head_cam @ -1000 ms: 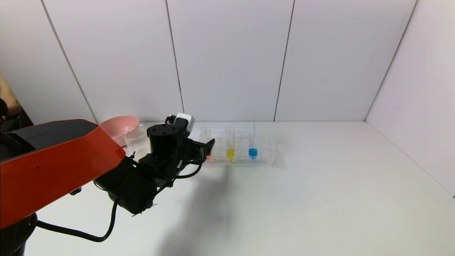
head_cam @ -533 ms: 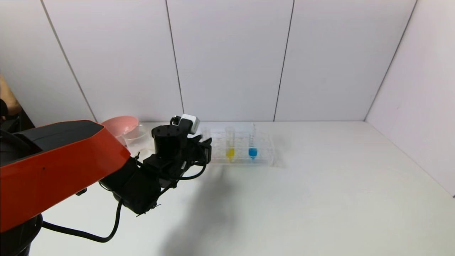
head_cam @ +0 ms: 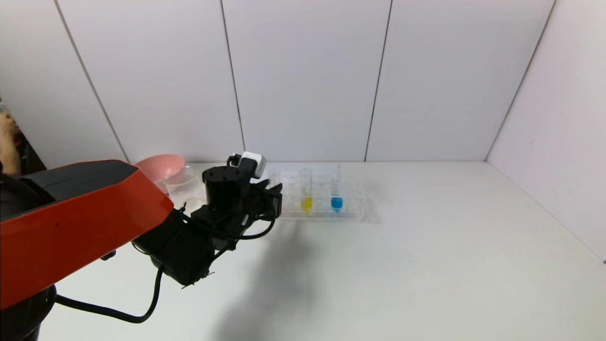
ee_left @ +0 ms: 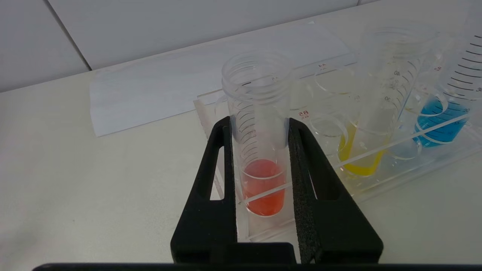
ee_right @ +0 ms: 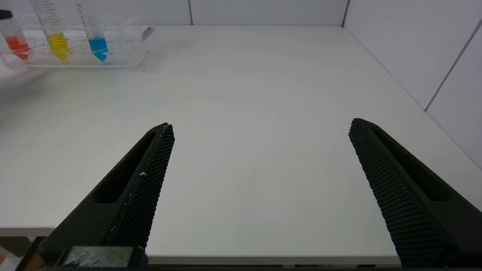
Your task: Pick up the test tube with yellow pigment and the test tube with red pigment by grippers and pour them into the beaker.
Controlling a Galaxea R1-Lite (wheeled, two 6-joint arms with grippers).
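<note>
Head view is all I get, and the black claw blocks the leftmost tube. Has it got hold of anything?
Observer: Yes. The left wrist view shows the left gripper closed on the red tube, one finger on each side.
Operator: Is the tube lifted out?
Observer: No. It stands upright with its lower end in the rack.
Operator: Where is the other claw?
Observer: The right gripper is wide open over the near edge of the table, holding nothing.
</note>
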